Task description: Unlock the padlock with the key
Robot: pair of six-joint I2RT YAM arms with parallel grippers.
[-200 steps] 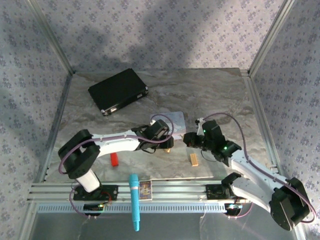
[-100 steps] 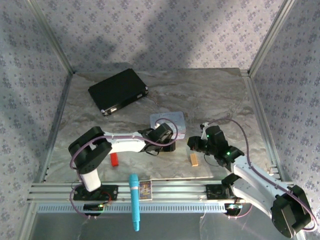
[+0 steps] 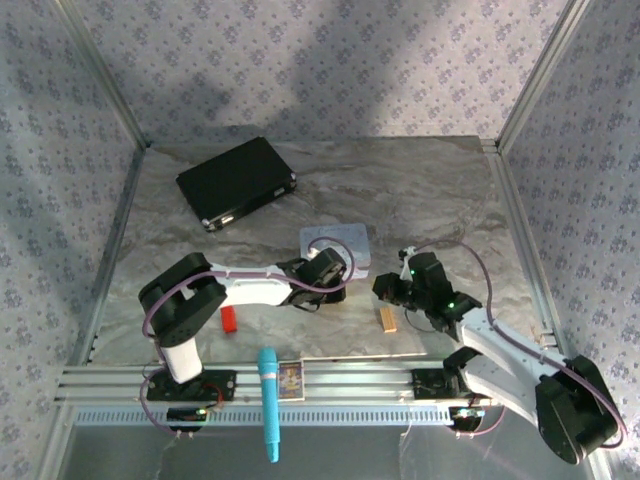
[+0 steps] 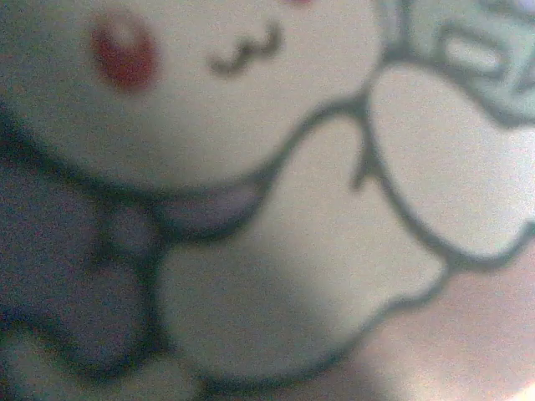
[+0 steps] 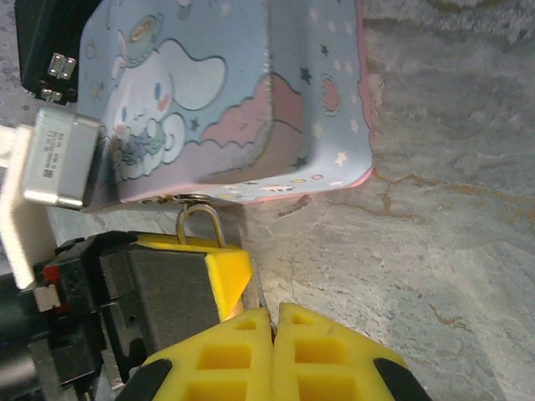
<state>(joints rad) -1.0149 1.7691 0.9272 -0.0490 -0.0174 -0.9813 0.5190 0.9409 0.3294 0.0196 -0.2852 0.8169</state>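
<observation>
pastel tin (image 5: 251,92) closed, padlock (image 5: 201,224) on latch (image 5: 185,199); right gripper (image 5: 274,313) pinching key (image 5: 260,294)

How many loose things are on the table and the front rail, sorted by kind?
Blocks: 2, red block and tan block
Boxes: 2, black case and pastel tin
Padlock: 1
Key: 1, a thin sliver
Blue pen-shaped thing: 1
Small picture card: 1
Total: 8

my right gripper (image 5: 274,319): bright yellow | tin box (image 5: 226,100): pastel blue n pink, little stars, cartoon bunny print | worktop (image 5: 451,217): grey marble swirls | case (image 3: 236,182): black | block (image 3: 229,318): red
</observation>
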